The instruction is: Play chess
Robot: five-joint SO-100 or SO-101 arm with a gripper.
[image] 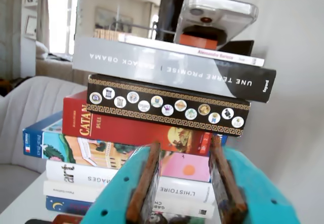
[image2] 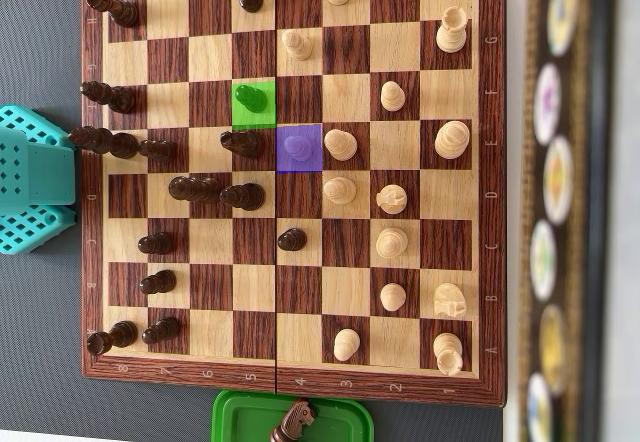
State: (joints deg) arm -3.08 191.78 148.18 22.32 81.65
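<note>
- In the wrist view the gripper [image: 185,183] enters from the bottom edge, its 2 teal fingers [image: 253,188] spread apart with rust-brown pads facing each other; nothing sits between them.
- Beyond the fingers in that view rises a stack of books and game boxes [image: 152,133]: a red Catan box [image: 116,127], a black box with a row of round tokens printed on its side [image: 167,105], a grey and black book titled "Une terre promise" [image: 172,69], and on top a phone in a clear case [image: 215,16].
- A pale sofa [image: 30,107] lies to the left of the stack, and a bright window [image: 61,16] shows far behind.
- In the overhead view the wooden chessboard [image2: 290,387] fills most of the picture on a grey table [image2: 40,362].
- Dark pieces crowd the left half of the board, light pieces the right half.
- A green highlighted square [image2: 254,105] holds a dark pawn [image2: 252,99] just left of the centre fold; a purple highlighted square [image2: 299,148], diagonally adjacent on the right and lower, holds a pawn tinted purple.
- A dark pawn [image2: 291,239] stands alone just right of the fold, lower on the board.
- The teal arm base [image2: 35,177] sits against the board's left edge.
- A green tray [image2: 240,417] at the bottom edge holds a dark knight [image2: 293,422], off the board.
- The black token box [image2: 560,202] runs blurred along the right edge.
</note>
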